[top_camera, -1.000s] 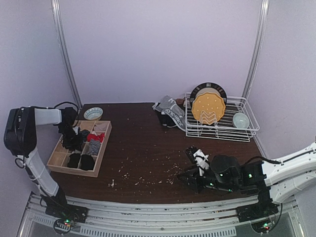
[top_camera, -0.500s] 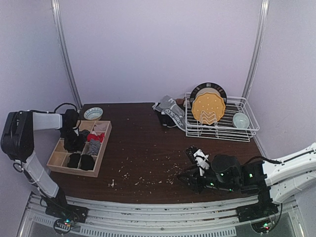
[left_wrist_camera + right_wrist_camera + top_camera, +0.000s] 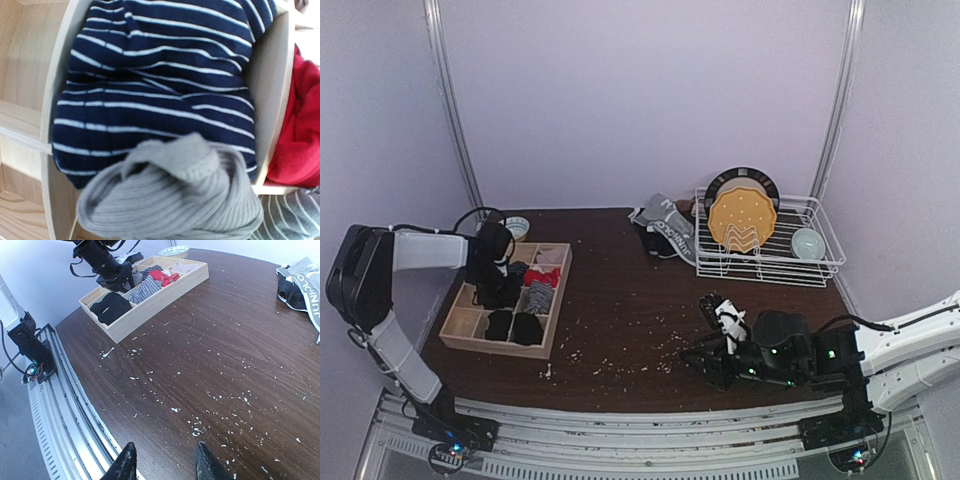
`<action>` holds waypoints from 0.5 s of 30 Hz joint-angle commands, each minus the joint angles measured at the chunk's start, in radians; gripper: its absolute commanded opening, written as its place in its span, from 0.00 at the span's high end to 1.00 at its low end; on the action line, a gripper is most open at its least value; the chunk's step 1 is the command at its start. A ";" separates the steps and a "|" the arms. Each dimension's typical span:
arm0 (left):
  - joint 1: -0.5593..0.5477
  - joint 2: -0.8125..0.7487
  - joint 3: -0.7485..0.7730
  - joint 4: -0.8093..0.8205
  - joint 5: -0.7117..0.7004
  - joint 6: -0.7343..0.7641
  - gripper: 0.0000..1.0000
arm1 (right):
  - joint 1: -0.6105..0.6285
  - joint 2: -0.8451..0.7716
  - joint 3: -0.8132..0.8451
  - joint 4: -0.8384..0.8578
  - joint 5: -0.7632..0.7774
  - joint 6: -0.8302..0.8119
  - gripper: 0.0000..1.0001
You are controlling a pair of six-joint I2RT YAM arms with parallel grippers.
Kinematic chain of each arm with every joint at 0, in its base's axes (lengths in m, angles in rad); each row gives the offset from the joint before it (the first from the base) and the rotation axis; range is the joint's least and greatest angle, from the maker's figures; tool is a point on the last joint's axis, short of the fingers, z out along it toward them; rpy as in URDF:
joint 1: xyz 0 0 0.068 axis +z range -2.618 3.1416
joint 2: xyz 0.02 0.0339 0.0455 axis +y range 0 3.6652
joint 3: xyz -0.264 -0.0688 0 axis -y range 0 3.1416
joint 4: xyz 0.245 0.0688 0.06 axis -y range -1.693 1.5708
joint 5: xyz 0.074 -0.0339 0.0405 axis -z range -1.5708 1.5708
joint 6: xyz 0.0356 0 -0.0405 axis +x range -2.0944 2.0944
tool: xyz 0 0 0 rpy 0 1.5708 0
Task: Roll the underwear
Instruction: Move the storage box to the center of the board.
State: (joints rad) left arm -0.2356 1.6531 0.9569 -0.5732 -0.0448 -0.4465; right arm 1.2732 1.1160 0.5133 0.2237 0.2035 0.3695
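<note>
Tray (image 3: 558, 305) has shifted right toward mid-table, your left gripper (image 3: 498, 282) with it.
Left fingers unseen above striped cloth (image 3: 160, 75), so I cannot tell their state. Right gripper (image 3: 165, 451) has fingers apart, empty. Underwear (image 3: 663, 228) lies unrolled beside the rack (image 3: 765, 270); rolling apparently not begun.

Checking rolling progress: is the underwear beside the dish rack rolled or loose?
Loose: the underwear lies in a crumpled heap, lettered waistband trailing out, beside the dish rack.
</note>
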 commanded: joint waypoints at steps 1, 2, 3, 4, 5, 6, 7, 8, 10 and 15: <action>-0.101 0.088 -0.027 -0.006 0.179 -0.103 1.00 | -0.005 0.002 0.006 -0.020 -0.002 -0.010 0.62; -0.125 0.104 -0.013 -0.005 0.169 -0.119 1.00 | -0.005 0.004 0.009 -0.020 -0.004 -0.010 0.63; -0.144 0.110 0.001 -0.008 0.150 -0.132 1.00 | -0.005 0.007 0.012 -0.022 -0.005 -0.009 0.62; -0.150 0.108 0.009 -0.006 0.138 -0.142 1.00 | -0.006 0.009 0.016 -0.027 -0.007 -0.009 0.63; -0.151 0.102 0.010 -0.005 0.123 -0.146 1.00 | -0.006 0.011 0.024 -0.033 -0.010 -0.009 0.63; -0.151 0.089 0.013 -0.010 0.099 -0.139 1.00 | -0.007 0.011 0.027 -0.038 -0.011 -0.008 0.63; -0.150 0.077 0.014 -0.015 0.071 -0.123 1.00 | -0.007 0.010 0.028 -0.041 -0.009 -0.008 0.62; -0.149 0.069 0.013 -0.015 0.053 -0.103 1.00 | -0.006 0.009 0.025 -0.041 -0.008 -0.005 0.62; -0.146 0.071 0.011 -0.006 0.042 -0.065 1.00 | -0.007 0.008 0.021 -0.041 -0.005 -0.003 0.63; -0.148 0.161 0.002 0.049 0.079 -0.061 1.00 | -0.006 0.028 0.035 -0.044 -0.002 0.000 0.62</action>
State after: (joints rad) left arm -0.3767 1.7004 0.9993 -0.5388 -0.0406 -0.5224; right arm 1.2728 1.1248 0.5175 0.1974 0.2005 0.3702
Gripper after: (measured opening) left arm 0.096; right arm 0.376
